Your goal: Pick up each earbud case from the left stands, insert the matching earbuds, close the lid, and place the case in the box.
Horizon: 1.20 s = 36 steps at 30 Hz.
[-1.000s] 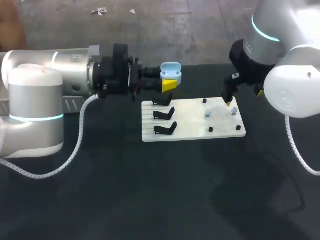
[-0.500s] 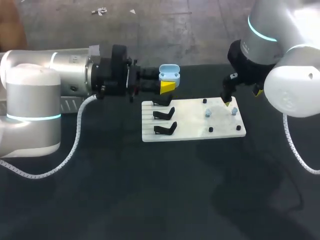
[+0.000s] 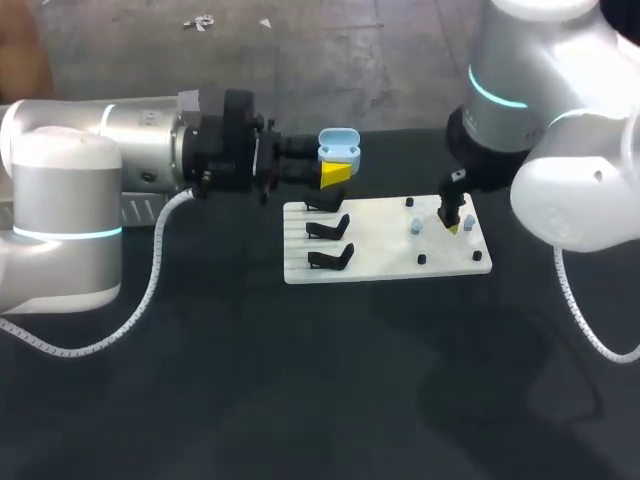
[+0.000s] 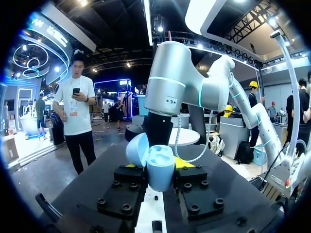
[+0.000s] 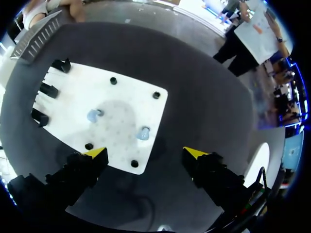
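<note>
My left gripper (image 3: 335, 165) is shut on a light blue earbud case (image 3: 338, 146) and holds it in the air just behind the white board (image 3: 385, 262). The case's lid stands open; in the left wrist view the case (image 4: 160, 167) sits upright between the fingers (image 4: 127, 187). Two pale blue earbuds (image 5: 93, 115) (image 5: 143, 133) stand on the board's right half. My right gripper (image 5: 146, 153) hangs wide open above the board's right edge, with the nearer earbud just ahead of the gap between its fingers. In the head view one earbud (image 3: 416, 227) shows beside the right gripper (image 3: 455, 222).
Three black stands (image 3: 328, 230) line the board's left side, all bare. Small black pegs (image 3: 422, 259) dot its right half. Dark tabletop (image 3: 300, 380) surrounds the board.
My right arm has shifted left and lower, bringing its gripper over the board's right part near an earbud. The left arm with the case has barely moved.
</note>
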Available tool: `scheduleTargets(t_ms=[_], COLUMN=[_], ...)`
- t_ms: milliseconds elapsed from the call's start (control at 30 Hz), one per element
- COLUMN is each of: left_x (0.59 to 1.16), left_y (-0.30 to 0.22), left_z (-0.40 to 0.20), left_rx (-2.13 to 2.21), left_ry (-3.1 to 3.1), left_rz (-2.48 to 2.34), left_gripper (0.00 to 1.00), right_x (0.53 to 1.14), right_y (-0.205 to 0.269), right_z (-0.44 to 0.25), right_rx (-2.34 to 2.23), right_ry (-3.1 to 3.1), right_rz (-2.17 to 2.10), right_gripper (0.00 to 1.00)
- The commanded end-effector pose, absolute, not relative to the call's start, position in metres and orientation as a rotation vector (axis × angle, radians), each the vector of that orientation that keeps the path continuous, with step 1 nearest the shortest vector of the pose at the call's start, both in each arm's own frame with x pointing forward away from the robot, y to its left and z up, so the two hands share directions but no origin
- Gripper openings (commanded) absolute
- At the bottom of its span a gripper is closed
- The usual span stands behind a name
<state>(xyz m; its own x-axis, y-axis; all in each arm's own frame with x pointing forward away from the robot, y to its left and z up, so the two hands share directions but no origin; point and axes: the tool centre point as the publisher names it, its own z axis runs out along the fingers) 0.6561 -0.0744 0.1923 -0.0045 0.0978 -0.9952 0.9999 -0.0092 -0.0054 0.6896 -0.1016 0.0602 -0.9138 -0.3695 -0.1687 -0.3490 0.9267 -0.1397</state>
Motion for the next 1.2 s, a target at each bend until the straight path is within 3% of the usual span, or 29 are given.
scheduleTargets(t_ms=[33, 400, 433, 500, 533, 1200], left_x=[0.656, 0.656, 0.656, 0.656, 0.656, 0.656], left_y=[-0.074, -0.074, -0.074, -0.074, -0.074, -0.074], left_z=[0.192, 0.192, 0.192, 0.192, 0.192, 0.192], left_rx=[1.282, 1.282, 1.282, 1.282, 1.282, 1.282], left_ry=[1.276, 1.276, 1.276, 1.276, 1.276, 1.276], left_rz=[-1.17, -1.17, -1.17, -1.17, -1.17, -1.17], left_gripper=[0.0, 0.0, 0.0, 0.0, 0.0, 0.0], right_x=[0.693, 0.701, 0.702, 0.703, 0.704, 0.711], right_y=[-0.098, -0.106, -0.105, -0.104, -0.104, -0.097], right_z=[0.051, 0.037, 0.036, 0.034, 0.033, 0.029], right_rx=[-0.544, -0.538, -0.544, -0.55, -0.551, -0.537], right_ry=[2.889, 2.89, 2.892, 2.892, 2.894, 2.91], right_rz=[-0.178, -0.193, -0.194, -0.198, -0.197, -0.187], right_gripper=[1.0, 0.93, 0.86, 0.56, 0.51, 0.45])
